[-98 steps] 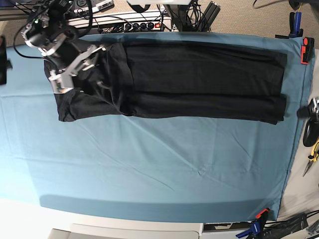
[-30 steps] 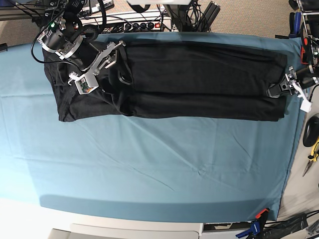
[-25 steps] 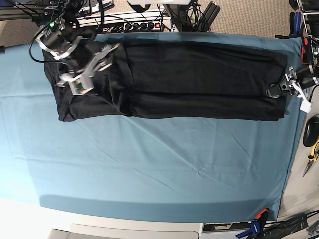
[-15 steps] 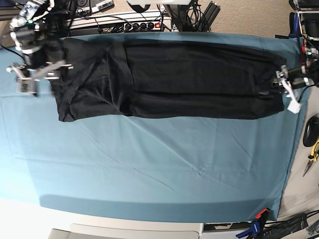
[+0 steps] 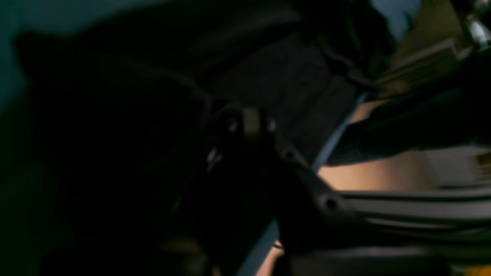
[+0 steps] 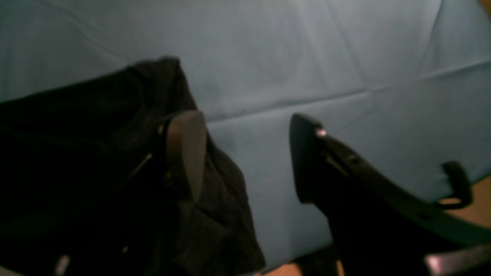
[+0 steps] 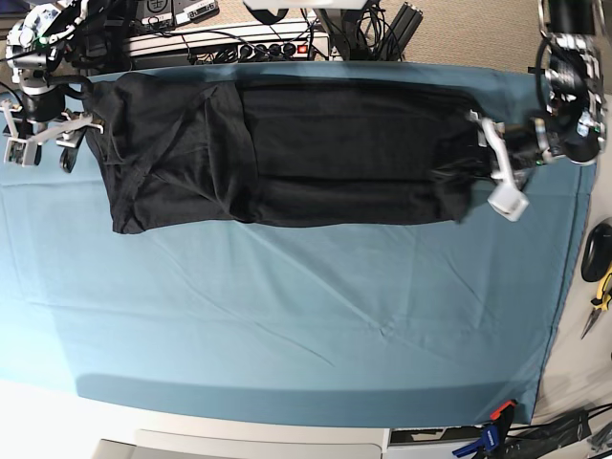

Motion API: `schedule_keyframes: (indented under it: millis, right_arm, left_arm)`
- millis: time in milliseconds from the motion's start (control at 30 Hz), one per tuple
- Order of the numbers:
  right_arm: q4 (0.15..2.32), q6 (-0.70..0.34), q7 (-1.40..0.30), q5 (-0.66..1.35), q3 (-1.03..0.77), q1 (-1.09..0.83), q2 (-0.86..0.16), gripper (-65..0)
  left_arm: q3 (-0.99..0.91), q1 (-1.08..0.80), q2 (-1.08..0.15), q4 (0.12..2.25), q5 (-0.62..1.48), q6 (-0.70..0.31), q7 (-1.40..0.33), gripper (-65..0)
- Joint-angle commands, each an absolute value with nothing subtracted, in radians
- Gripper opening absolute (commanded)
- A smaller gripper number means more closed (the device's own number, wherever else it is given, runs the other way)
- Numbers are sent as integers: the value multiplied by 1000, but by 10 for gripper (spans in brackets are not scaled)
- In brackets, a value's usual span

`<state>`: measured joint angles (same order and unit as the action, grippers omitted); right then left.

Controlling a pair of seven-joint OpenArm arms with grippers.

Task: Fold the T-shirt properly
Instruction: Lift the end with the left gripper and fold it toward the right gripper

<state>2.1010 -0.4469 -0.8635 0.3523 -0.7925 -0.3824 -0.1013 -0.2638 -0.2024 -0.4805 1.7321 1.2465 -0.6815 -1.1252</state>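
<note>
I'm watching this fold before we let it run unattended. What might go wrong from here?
1. The left gripper is at the T-shirt hem, but the left wrist view is too dark to confirm a grasp; the hem might slip.
2. The right gripper has its jaws open at the sleeve edge, so that end looks unheld and may drag or bunch.
3. The teal cloth could wrinkle if dragged.

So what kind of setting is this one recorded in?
Probably a robotics lab bench: a teal table cloth clamped over the table, electronics and cables behind, pliers alongside.
</note>
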Motion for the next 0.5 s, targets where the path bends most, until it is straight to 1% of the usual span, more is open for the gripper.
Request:
schedule_keyframes:
  millis: [0, 100, 233, 300, 467]
  right_arm:
    - [2090, -444, -835, 370, -797, -382, -116, -303]
    - [2009, -448, -828, 411, -797, -379, -116, -302]
    - [1913, -482, -828, 442, -797, -362, -117, -302]
    - [1881, -505, -828, 473, -797, -349, -117, -302]
    - [1857, -562, -831, 535, -797, -317, -116, -302]
  left_arm:
    - [-271, -201, -484, 1792, 1242, -678, -1078, -650]
    - [-271, -207, -448, 1884, 1155, -670, -1025, -650]
    - [-253, -202, -398, 1894, 1099, -659, -980, -650]
    - [-215, -202, -373, 1894, 1055, -643, -959, -650]
    - [-85, -199, -311, 1894, 950, -643, -907, -650]
